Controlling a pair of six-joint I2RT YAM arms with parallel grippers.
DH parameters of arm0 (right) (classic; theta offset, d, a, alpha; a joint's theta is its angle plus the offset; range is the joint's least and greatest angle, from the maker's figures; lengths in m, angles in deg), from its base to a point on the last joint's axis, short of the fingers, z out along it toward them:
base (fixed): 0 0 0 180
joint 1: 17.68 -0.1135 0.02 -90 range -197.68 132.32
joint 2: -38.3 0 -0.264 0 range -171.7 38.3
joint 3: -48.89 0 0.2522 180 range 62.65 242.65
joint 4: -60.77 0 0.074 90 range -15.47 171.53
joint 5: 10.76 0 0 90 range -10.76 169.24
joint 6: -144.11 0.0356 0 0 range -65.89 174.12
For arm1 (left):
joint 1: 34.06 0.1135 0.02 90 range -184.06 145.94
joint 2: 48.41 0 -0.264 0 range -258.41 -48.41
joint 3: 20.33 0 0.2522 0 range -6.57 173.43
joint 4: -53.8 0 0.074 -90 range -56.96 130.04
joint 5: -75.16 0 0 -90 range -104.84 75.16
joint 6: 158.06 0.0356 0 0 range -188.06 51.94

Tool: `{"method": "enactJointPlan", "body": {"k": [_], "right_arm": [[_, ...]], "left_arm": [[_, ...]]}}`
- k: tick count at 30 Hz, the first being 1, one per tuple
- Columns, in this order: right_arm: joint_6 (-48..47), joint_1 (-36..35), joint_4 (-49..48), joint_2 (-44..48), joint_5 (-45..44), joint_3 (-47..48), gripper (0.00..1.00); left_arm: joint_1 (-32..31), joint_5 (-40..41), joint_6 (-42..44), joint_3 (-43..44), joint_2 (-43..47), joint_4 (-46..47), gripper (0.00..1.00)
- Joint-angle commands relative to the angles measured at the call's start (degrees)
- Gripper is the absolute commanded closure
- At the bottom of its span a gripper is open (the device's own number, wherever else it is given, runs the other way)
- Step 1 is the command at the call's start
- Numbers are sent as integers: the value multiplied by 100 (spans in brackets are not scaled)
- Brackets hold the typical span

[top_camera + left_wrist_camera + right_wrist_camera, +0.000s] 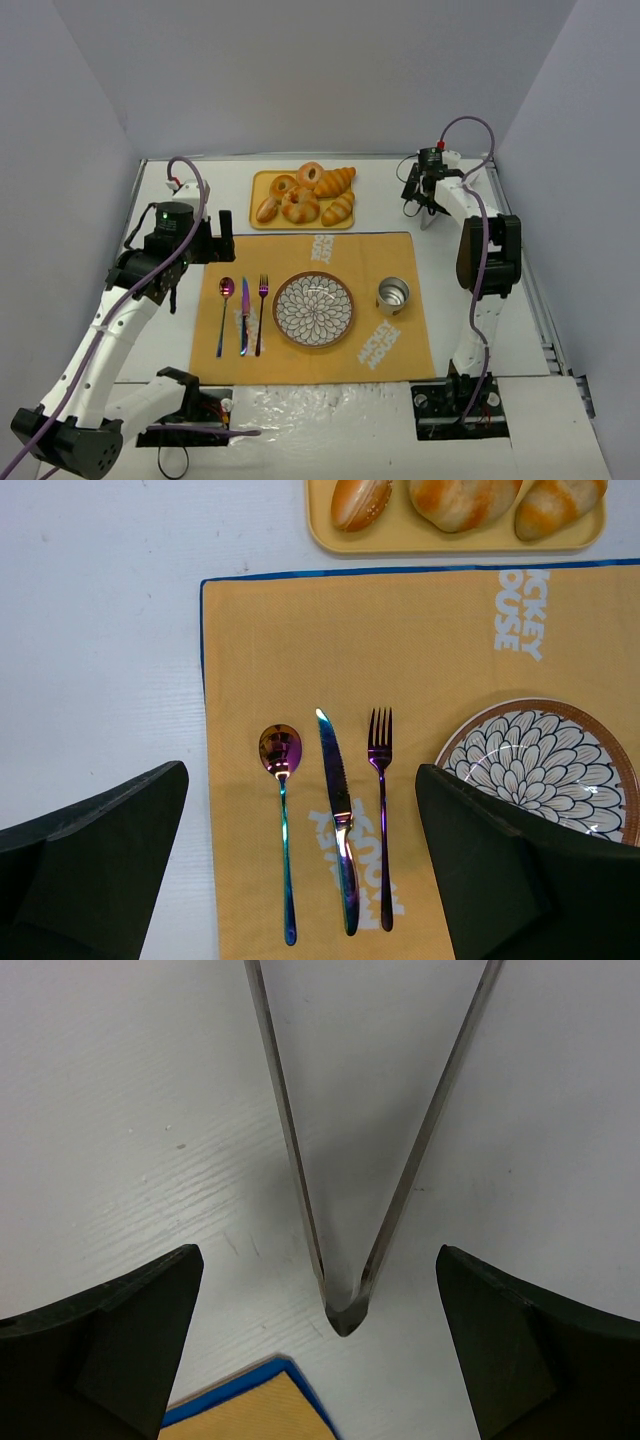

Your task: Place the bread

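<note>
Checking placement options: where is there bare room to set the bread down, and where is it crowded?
The plate is empty, bordered by the fork and the cup. A strip of bare mat lies between the plate and the tray. Crowded: the tray, packed with pastries, and the cutlery row left of the plate.

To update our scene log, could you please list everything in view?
placemat: one, orange, blue-edged, centre
tray: one, yellow, beyond placemat
bread: one, golden-yellow, tray's near-right corner
other pastries: five, golden-orange, same tray
plate: one, brown-and-white patterned, placemat centre
spoon, knife, fork: one each, iridescent purple, left of plate
cup: one, silver, right of plate
tongs: one, silver, far right, off placemat
left end effector: one, black, open, by placemat's far-left corner
right end effector: one, black, open, over tongs
</note>
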Motion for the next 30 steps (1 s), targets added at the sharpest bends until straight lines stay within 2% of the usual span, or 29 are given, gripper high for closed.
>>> {"method": "enactJointPlan", "body": {"k": [1,30], "right_arm": [[80,133,-98,-89,38,493,0],[51,722,-107,-1203,563,1080,1]], "left_arm": [[-22,-24,-46,97,58,275,5],[-22,2,-23,88,-160,266,5]]}}
